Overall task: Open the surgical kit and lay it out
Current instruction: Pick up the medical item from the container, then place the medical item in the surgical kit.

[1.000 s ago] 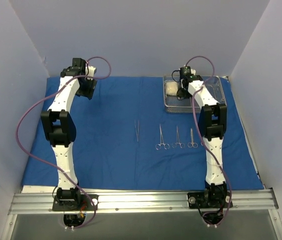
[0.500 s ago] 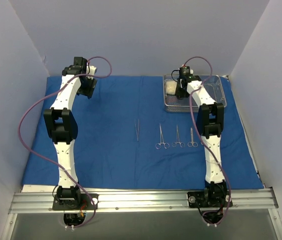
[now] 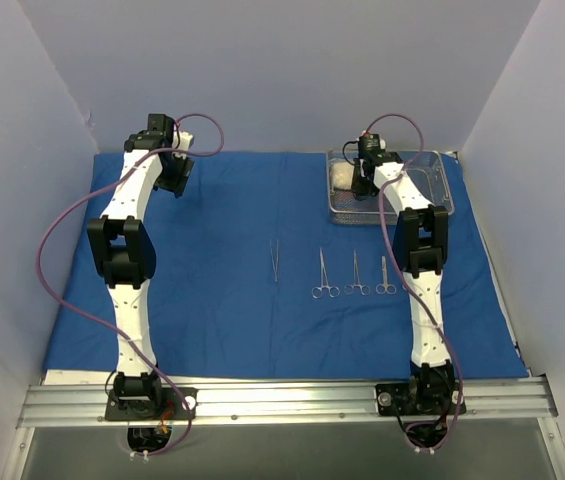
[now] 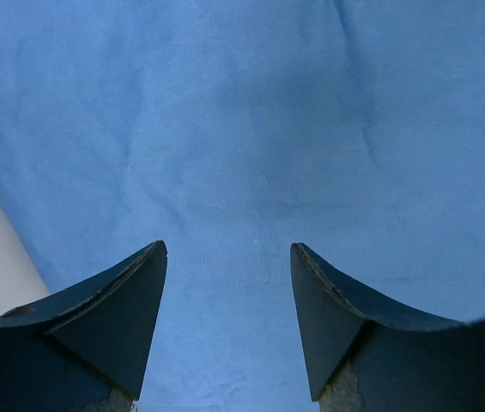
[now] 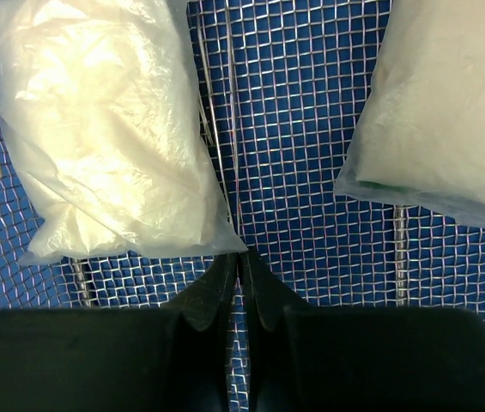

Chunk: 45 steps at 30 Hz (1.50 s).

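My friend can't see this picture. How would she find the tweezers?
Start at the big blue cloth. Near its middle lies a row of four thin silver tools; the tweezers are the leftmost, set a little apart. Unlike the three clamps beside them, they have no ring handles.
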Each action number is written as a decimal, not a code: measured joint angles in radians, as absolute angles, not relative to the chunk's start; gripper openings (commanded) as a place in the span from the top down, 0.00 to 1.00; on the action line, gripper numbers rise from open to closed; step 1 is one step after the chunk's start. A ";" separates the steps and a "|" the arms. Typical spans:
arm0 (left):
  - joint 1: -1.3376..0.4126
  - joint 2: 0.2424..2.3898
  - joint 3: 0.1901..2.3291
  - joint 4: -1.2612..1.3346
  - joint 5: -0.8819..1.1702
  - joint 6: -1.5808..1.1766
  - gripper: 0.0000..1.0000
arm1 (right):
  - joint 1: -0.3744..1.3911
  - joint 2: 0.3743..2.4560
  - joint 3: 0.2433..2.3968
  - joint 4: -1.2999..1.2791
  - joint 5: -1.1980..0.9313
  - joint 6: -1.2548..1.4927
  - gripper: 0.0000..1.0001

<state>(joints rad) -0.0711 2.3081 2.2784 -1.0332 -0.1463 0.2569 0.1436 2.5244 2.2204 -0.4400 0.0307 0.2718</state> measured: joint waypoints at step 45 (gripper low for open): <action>-0.089 1.974 1.938 -0.919 -0.085 0.168 0.31 | 0.663 1.654 1.187 -0.152 0.059 0.477 1.00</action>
